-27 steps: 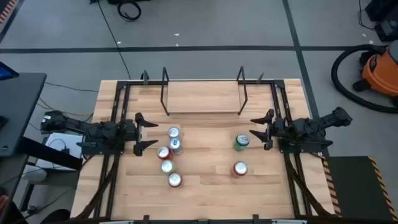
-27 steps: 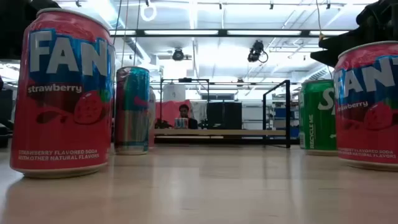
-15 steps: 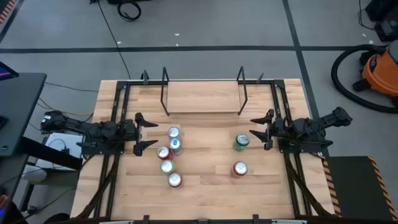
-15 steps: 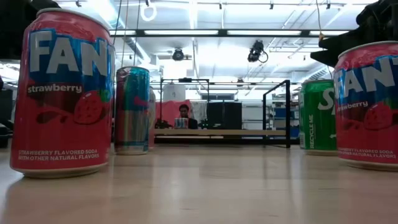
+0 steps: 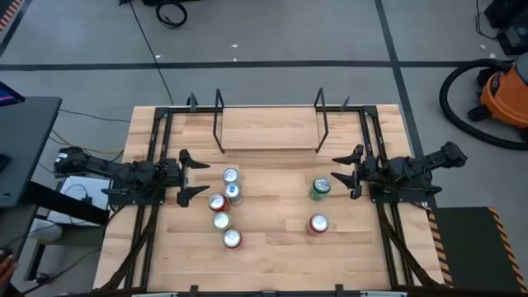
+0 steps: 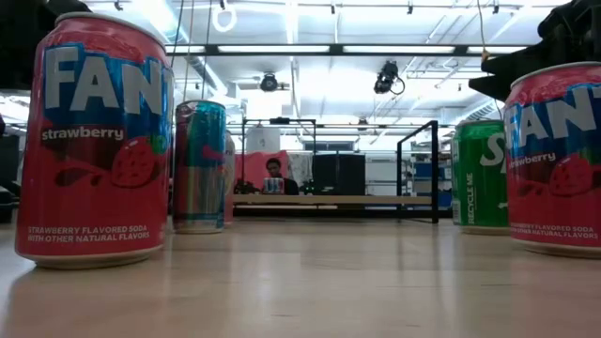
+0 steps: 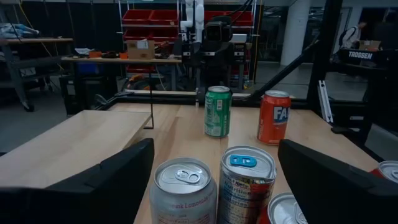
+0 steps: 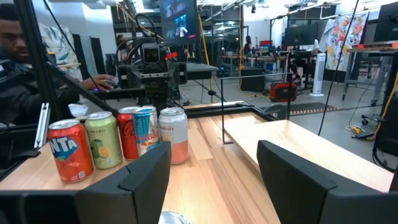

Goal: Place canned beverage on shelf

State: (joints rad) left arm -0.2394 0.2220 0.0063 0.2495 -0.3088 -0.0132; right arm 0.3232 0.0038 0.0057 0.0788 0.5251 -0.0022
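Hovering with both end effectors open, I should centre my right end effector [image 5: 345, 173] squarely around the green can [image 5: 320, 189] before closing.

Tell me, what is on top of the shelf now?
Nothing shows on the shelf: its wooden plank is bare between the black uprights. All cans stand on the table in front of it.

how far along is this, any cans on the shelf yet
Nothing looks done: the shelf holds no cans. All seven cans stand on the table, five grouped by the left hand, plus the green can and a red can on the right. Nothing is in hand: both hands are open and holding nothing, the right hand just beside the green can. Every can is left to place.
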